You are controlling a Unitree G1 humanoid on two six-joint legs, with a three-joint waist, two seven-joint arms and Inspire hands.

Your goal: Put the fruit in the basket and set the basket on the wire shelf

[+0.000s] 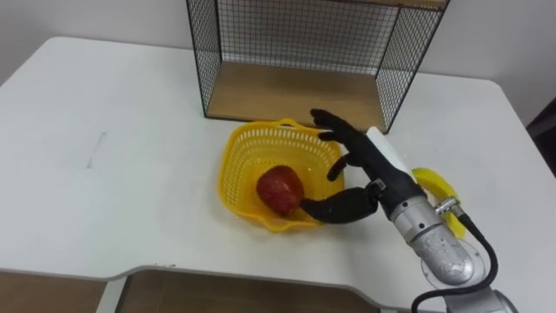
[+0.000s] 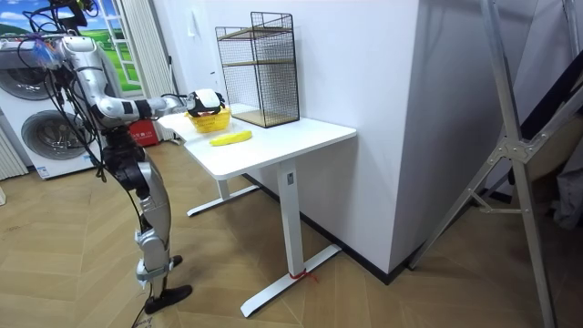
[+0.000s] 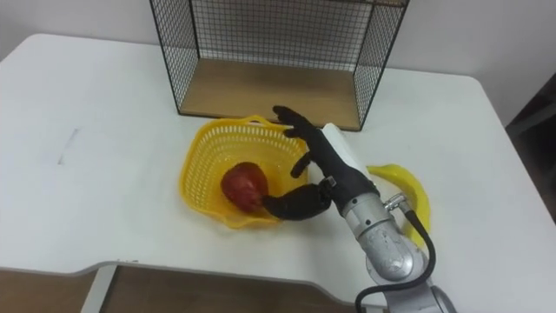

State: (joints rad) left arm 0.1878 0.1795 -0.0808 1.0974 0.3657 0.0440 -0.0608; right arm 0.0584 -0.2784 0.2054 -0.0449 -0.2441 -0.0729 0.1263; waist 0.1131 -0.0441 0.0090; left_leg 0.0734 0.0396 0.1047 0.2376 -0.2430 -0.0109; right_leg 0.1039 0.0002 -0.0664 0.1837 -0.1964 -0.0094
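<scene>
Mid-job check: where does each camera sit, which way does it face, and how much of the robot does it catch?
Left eye view: on the head, looking down at the white table; the right hand and forearm come in from lower right over the basket.
Right eye view: beside it, same downward look, same hand and forearm.
Room view: off in the room, facing the table side-on; whole robot at the room view's left.
Shared: basket, banana and wire shelf show in all three.

Shelf (image 1: pixel 295 94) stands at the back middle of the table (image 1: pixel 104 148). Basket (image 1: pixel 231 167) sits just in front of it. 1 apple (image 1: pixel 280 189) lies in the basket, toward the front. Banana (image 1: pixel 432 184) lies on the table to the basket's right. Right hand (image 1: pixel 360 169) is over the basket's right rim, thumb beside the apple.
</scene>
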